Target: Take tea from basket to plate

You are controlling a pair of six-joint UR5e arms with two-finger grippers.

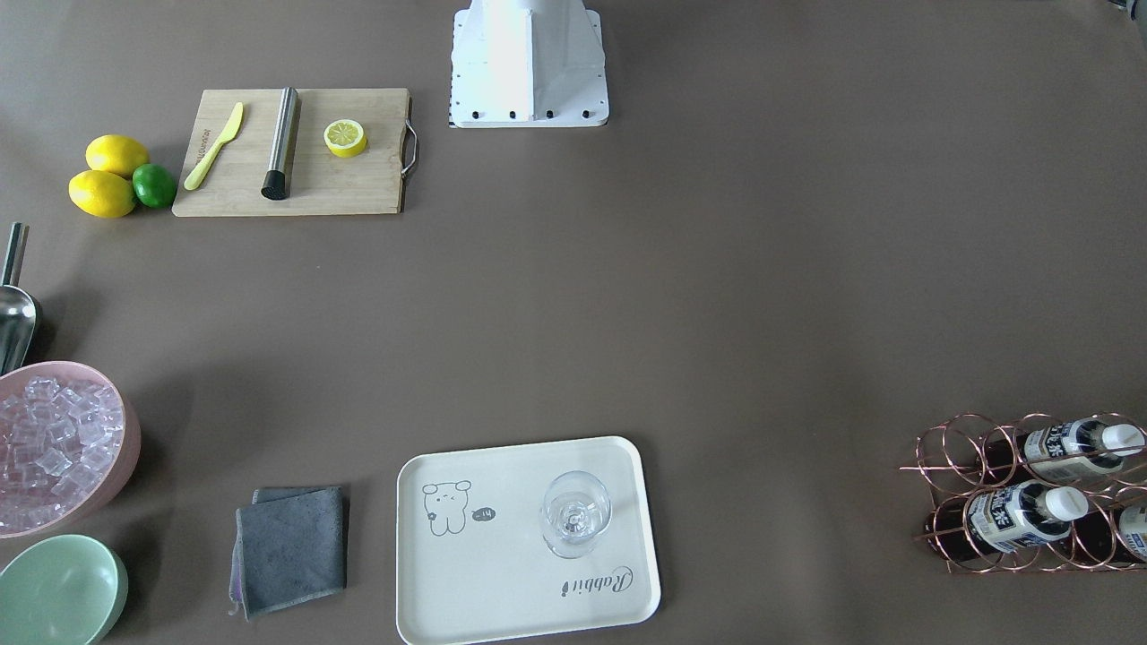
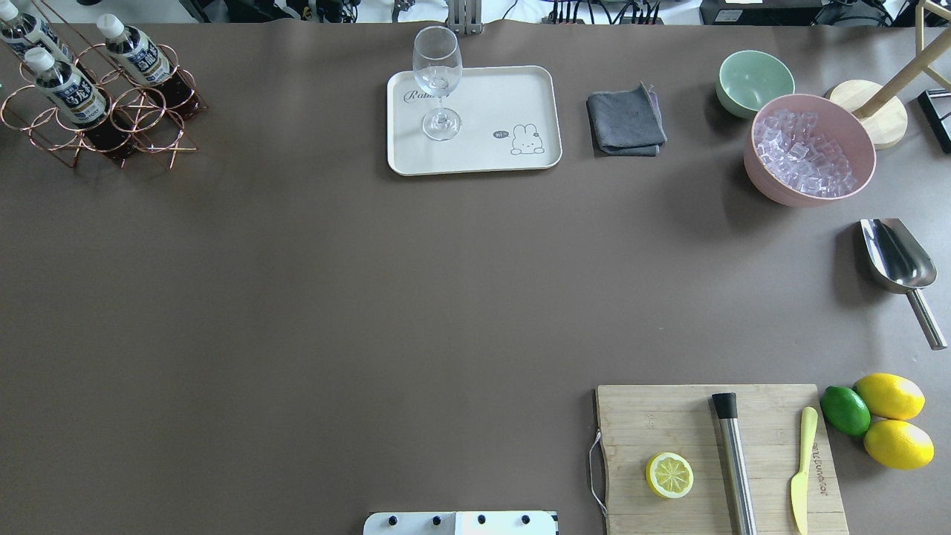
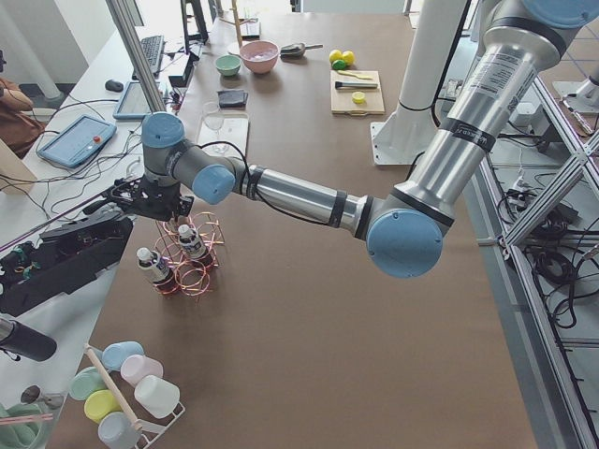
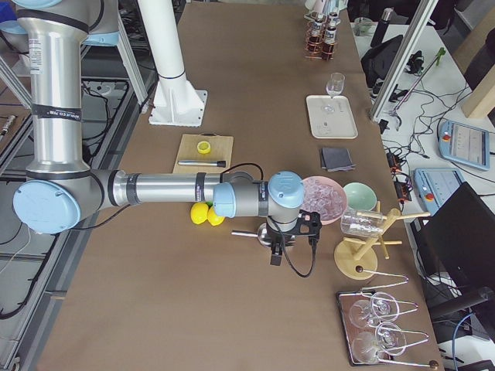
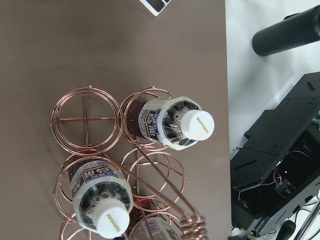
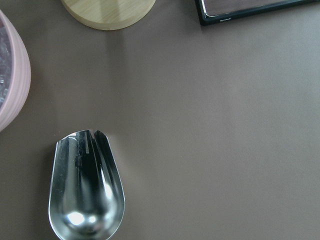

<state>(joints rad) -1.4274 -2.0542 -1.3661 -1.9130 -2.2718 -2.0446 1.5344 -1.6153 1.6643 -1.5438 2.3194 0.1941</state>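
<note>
The tea bottle (image 5: pixel 170 122) I am looking at stands upright in a ring cell of the copper wire basket (image 5: pixel 86 118), white cap up, at about 3 o'clock from the middle of my left wrist view. A second tea bottle (image 5: pixel 102 200) stands in the cell at 7 o'clock. A third bottle (image 5: pixel 150 231) is cut off at the 6 o'clock edge, beside the coil-wrapped handle (image 5: pixel 192 227). The cell at 10 o'clock is bare wire.

In the overhead view the basket sits in the table's 10 o'clock corner. The cream plate (image 2: pixel 505 96) lies well apart from it at 12 o'clock, and a wine glass (image 2: pixel 438 82) stands on its end nearer the basket.

The left gripper (image 3: pixel 150 208) hangs over the basket, above the caps. Its fingers show only from the side, but the jaws are spread; whether they are closing I cannot tell. The right gripper (image 4: pixel 276 251) hovers over the metal scoop (image 2: pixel 895 256) at 3 o'clock (side view only there too, but the jaws are spread wide).

Past the plate toward 1 o'clock lie a folded grey cloth (image 2: pixel 626 120), a green bowl (image 2: pixel 754 80) and a pink bowl of ice cubes (image 2: pixel 810 148). At 5 o'clock a wooden cutting board (image 2: pixel 654 423) carries a lemon half (image 2: pixel 669 475), a steel muddler (image 2: pixel 734 461) and a yellow knife (image 2: pixel 802 468).
</note>
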